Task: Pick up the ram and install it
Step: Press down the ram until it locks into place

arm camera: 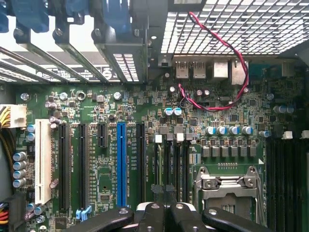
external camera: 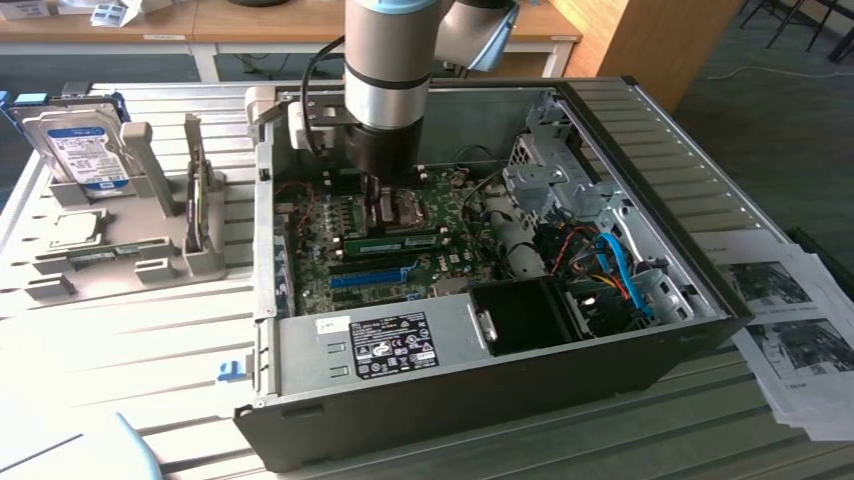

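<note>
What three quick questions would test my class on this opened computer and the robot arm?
1. True or false: the gripper stands wide open.
2. The hard drive stands: A in the grey holder; B inside the case; C on the papers.
3. Fill in: beside the black slots on the motherboard runs one long ____ slot.
Key: 1 false; 2 A; 3 blue.
</note>
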Tool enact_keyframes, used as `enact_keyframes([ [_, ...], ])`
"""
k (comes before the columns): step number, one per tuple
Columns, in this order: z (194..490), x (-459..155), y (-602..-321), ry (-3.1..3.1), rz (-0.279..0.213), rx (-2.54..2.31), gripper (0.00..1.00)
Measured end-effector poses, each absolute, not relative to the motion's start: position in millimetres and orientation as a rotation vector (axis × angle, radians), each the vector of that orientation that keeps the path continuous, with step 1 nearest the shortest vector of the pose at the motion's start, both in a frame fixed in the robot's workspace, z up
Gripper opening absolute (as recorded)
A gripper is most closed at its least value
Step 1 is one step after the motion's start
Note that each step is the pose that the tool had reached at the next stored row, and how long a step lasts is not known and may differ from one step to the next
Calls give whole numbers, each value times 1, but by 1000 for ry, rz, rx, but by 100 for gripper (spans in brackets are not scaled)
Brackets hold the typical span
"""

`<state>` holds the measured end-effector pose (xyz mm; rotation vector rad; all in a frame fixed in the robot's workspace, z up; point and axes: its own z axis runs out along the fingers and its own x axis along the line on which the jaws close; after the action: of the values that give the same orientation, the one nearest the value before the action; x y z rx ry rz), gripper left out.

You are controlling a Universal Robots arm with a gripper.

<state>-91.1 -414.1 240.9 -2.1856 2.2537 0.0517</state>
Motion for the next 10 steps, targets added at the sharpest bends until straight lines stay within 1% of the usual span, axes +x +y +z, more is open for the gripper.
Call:
enact_keyframes([
  [10,239,-91,-414,2254,52,-2186,9],
])
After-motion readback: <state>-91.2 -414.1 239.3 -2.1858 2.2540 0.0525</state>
